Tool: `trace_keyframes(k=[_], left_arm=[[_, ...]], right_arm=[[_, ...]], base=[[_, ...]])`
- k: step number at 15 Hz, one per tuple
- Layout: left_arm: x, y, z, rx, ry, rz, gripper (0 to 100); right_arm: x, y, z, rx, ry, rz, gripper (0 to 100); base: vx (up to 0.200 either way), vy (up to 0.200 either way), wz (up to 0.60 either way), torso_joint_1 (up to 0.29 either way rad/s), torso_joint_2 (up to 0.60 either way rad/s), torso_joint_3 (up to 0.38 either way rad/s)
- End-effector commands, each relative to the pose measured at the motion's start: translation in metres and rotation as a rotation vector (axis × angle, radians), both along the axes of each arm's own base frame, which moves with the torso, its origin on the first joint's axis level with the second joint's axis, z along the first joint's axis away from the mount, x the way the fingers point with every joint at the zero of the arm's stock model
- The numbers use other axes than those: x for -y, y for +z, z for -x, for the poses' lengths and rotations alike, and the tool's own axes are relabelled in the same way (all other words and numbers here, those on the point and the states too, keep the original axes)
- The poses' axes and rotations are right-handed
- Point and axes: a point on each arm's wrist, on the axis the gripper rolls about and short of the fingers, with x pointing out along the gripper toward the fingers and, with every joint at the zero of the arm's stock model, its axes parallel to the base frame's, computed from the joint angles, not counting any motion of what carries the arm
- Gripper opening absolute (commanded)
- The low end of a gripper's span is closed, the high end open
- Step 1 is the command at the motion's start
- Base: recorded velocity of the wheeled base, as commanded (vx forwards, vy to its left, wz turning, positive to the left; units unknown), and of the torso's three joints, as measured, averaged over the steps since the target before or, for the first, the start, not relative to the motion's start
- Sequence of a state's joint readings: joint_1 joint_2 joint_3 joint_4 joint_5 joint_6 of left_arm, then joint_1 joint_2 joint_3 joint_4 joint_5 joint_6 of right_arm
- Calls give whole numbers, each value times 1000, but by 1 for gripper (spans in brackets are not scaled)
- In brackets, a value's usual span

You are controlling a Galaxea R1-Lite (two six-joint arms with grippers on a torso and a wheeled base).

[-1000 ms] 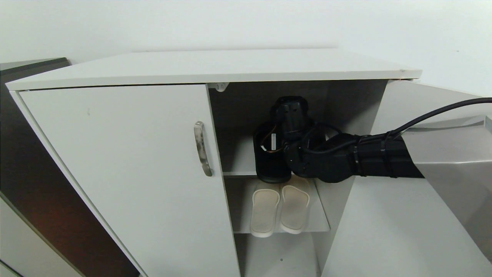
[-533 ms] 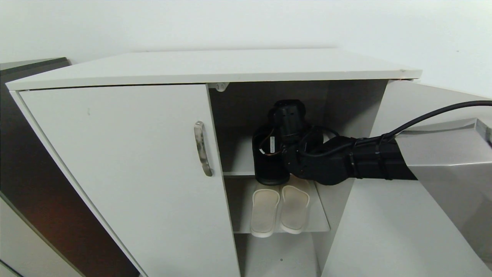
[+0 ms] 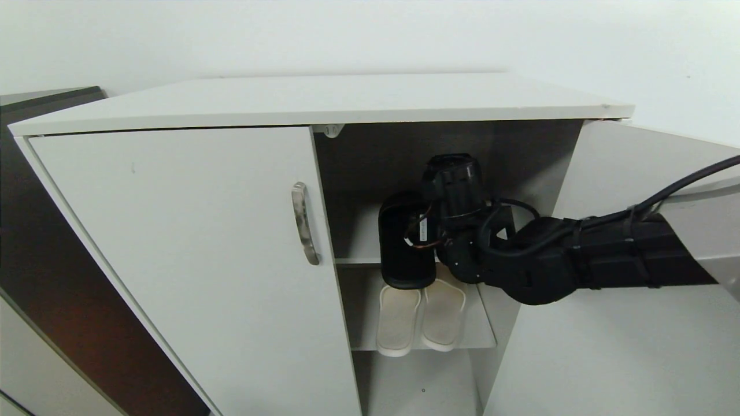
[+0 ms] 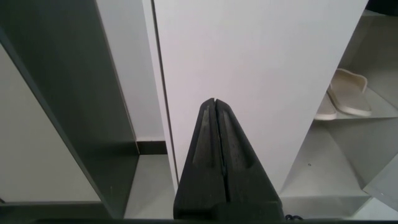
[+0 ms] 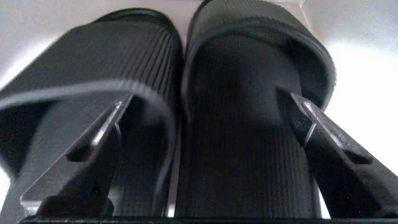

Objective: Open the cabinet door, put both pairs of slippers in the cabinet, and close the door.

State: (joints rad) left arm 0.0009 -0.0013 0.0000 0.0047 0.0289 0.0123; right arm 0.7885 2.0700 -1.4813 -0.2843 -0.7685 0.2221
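The cabinet (image 3: 324, 104) is standing with its right door (image 3: 607, 358) swung open and its left door (image 3: 173, 242) closed. The right gripper (image 5: 208, 109) is reaching into the open bay, with its fingers (image 5: 93, 149) spread wide and not clamping the pair of black slippers (image 3: 404, 242) from both sides, toes pointing into the cabinet. The pair is lying on the upper shelf (image 3: 358, 237), but the heels are overhanging that shelf's front edge. The white slippers (image 3: 419, 315) are lying side by side on the lower shelf (image 3: 483, 338) directly beneath. Principal hazard: with the grip released at this depth, the black pair could tip forward off the edge and drop onto the white pair or the floor. Secondary hazard: the overhanging heels are likely to block the right door from closing, and a finger backing out could drag a strap outward with it. The left gripper (image 4: 214, 102) is hanging in front of the closed left door, fingers pressed together and holding nothing, and it is posing no evident risk
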Motion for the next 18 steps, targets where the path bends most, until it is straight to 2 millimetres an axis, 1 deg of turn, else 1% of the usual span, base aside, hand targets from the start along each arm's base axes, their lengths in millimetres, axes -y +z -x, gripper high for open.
trace_keyframes(k=[1, 3, 4, 6, 7, 8, 10, 12, 18], left_arm=[[0, 0, 0, -1, 1, 0, 0], [0, 0, 0, -1, 1, 0, 0], [0, 0, 0, -1, 1, 0, 0], [0, 0, 0, -1, 1, 0, 0], [0, 0, 0, -1, 1, 0, 0], [0, 0, 0, -1, 1, 0, 0], [0, 0, 0, -1, 1, 0, 0], [0, 0, 0, -1, 1, 0, 0], [0, 0, 0, -1, 1, 0, 0]], right_arm=[[9, 14, 27, 34, 32, -30, 100], [10, 15, 50, 31, 74, -29, 100], [11, 16, 65, 27, 105, -28, 100], [13, 12, 88, 15, 153, -17, 100], [14, 11, 98, 17, 173, -21, 0], [16, 10, 107, 20, 193, -19, 0], [21, 8, 114, 18, 204, -21, 0], [23, 7, 116, 20, 208, -21, 0], [18, -4, 112, -1, 207, -1, 0]], base=[[0, 0, 0, 0, 0, 0], [0, 0, 0, 0, 0, 0], [0, 0, 0, 0, 0, 0], [0, 0, 0, 0, 0, 0], [0, 0, 0, 0, 0, 0], [0, 0, 0, 0, 0, 0], [0, 0, 0, 0, 0, 0], [0, 0, 0, 0, 0, 0], [0, 0, 0, 0, 0, 0]])
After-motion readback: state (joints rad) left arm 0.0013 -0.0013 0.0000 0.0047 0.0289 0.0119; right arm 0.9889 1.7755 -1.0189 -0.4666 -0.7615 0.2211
